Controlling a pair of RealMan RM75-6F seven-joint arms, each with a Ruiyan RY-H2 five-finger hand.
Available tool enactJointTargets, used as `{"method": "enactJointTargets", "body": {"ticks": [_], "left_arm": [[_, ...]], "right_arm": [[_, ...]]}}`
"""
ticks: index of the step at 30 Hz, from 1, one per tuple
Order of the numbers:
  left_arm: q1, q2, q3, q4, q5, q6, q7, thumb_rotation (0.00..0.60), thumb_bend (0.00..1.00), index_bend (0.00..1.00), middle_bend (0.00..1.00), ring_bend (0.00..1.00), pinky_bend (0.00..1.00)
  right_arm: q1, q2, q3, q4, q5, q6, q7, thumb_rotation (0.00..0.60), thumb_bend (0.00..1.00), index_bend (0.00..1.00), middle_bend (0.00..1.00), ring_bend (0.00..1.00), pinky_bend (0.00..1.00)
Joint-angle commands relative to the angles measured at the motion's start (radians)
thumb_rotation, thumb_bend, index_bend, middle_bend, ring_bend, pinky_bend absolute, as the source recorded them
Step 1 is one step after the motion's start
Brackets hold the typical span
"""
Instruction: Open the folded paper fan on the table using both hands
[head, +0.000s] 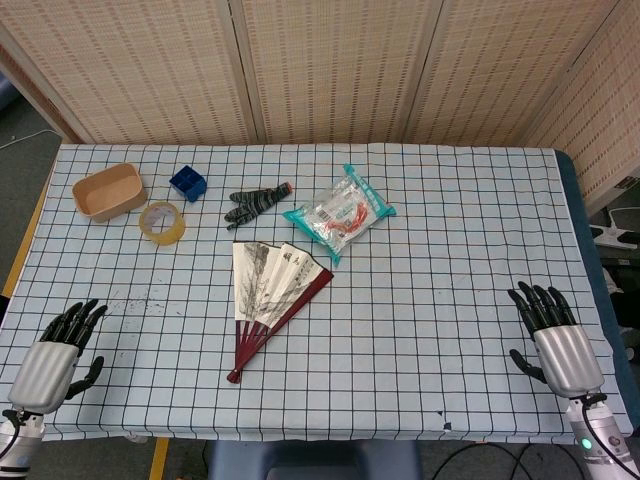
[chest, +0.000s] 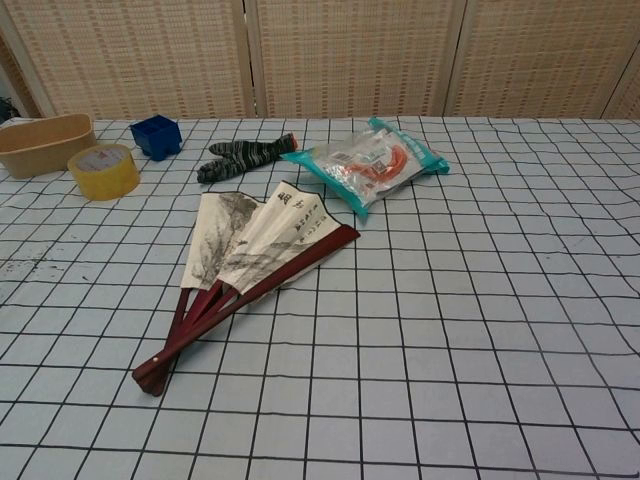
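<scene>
Paper fan (head: 268, 300) lies mid-table, partly spread. Light; paper tears easily, wooden ribs stiff. Take hold at outer ribs near the pivot. Left robot hand (head: 55, 358) and right robot hand (head: 553, 335) empty, fingers apparently apart, well clear.

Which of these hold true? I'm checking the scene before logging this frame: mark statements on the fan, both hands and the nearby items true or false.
1. The paper fan lies partly spread on the table. True.
2. The left hand grips the fan's handle. False: it rests near the table's near-left edge, apart from the fan, holding nothing.
3. The right hand is open with fingers apart. True.
4. The tape roll sits inside the wooden tray. False: it lies on the cloth beside the tray.
5. The snack packet lies beyond the fan, next to the glove. True.
</scene>
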Motion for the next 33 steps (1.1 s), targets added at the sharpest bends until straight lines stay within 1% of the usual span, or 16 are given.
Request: {"method": "enactJointTargets", "body": {"ticks": [1, 5, 7, 11, 13, 15, 16, 18, 23, 27, 33], "left_arm": [[-0.001, -0.001, 0.001, -0.001, 0.002, -0.001, 0.001, 0.6, 0.45, 0.0, 0.0, 0.0, 0.15], [-0.009, -0.006, 0.0, -0.006, 0.007, -0.009, 0.005, 0.6, 0.45, 0.0, 0.0, 0.0, 0.15], [-0.014, -0.01, 0.001, -0.006, 0.012, -0.013, 0.003, 0.6, 0.45, 0.0, 0.0, 0.0, 0.15], [-0.02, -0.016, -0.001, -0.002, 0.018, -0.014, 0.002, 0.6, 0.45, 0.0, 0.0, 0.0, 0.15], [-0.021, -0.018, 0.001, 0.001, 0.021, -0.017, 0.001, 0.6, 0.45, 0.0, 0.0, 0.0, 0.15], [-0.025, -0.019, 0.004, 0.002, 0.021, -0.025, -0.003, 0.6, 0.45, 0.0, 0.0, 0.0, 0.15], [-0.025, -0.017, 0.003, 0.003, 0.016, -0.026, -0.006, 0.6, 0.45, 0.0, 0.0, 0.0, 0.15], [-0.025, -0.013, 0.002, 0.002, 0.009, -0.029, -0.012, 0.6, 0.45, 0.0, 0.0, 0.0, 0.15], [-0.026, -0.008, -0.004, -0.005, -0.006, -0.031, -0.015, 0.6, 0.45, 0.0, 0.0, 0.0, 0.15], [-0.027, -0.005, -0.003, -0.005, -0.012, -0.037, -0.017, 0.6, 0.45, 0.0, 0.0, 0.0, 0.15], [-0.033, -0.007, -0.006, -0.008, -0.033, -0.056, -0.005, 0.6, 0.45, 0.0, 0.0, 0.0, 0.15]], "right_arm": [[0.003, -0.006, 0.001, 0.006, -0.003, -0.001, -0.004, 0.6, 0.17, 0.0, 0.0, 0.0, 0.0], [0.015, -0.049, 0.006, 0.037, -0.028, 0.008, -0.025, 0.6, 0.17, 0.0, 0.0, 0.0, 0.0], [0.041, -0.08, 0.014, 0.053, -0.059, 0.003, -0.033, 0.6, 0.17, 0.0, 0.0, 0.0, 0.0], [0.077, -0.102, 0.027, 0.059, -0.089, -0.013, -0.059, 0.6, 0.17, 0.07, 0.0, 0.0, 0.0], [0.099, -0.11, 0.033, 0.054, -0.112, -0.023, -0.078, 0.6, 0.17, 0.15, 0.0, 0.0, 0.0], [0.16, -0.131, 0.054, 0.031, -0.151, -0.068, -0.138, 0.6, 0.17, 0.28, 0.0, 0.0, 0.0], [0.235, -0.161, 0.08, 0.003, -0.19, -0.134, -0.183, 0.6, 0.17, 0.34, 0.0, 0.0, 0.0], [0.304, -0.206, 0.123, -0.014, -0.151, -0.228, -0.242, 0.6, 0.17, 0.39, 0.0, 0.0, 0.0], [0.41, -0.31, 0.178, 0.006, -0.09, -0.341, -0.303, 0.6, 0.17, 0.46, 0.0, 0.0, 0.0], [0.492, -0.4, 0.221, 0.061, -0.014, -0.428, -0.34, 0.6, 0.17, 0.47, 0.0, 0.0, 0.0], [0.589, -0.507, 0.245, 0.156, 0.07, -0.524, -0.383, 0.6, 0.17, 0.46, 0.0, 0.0, 0.0]]}}
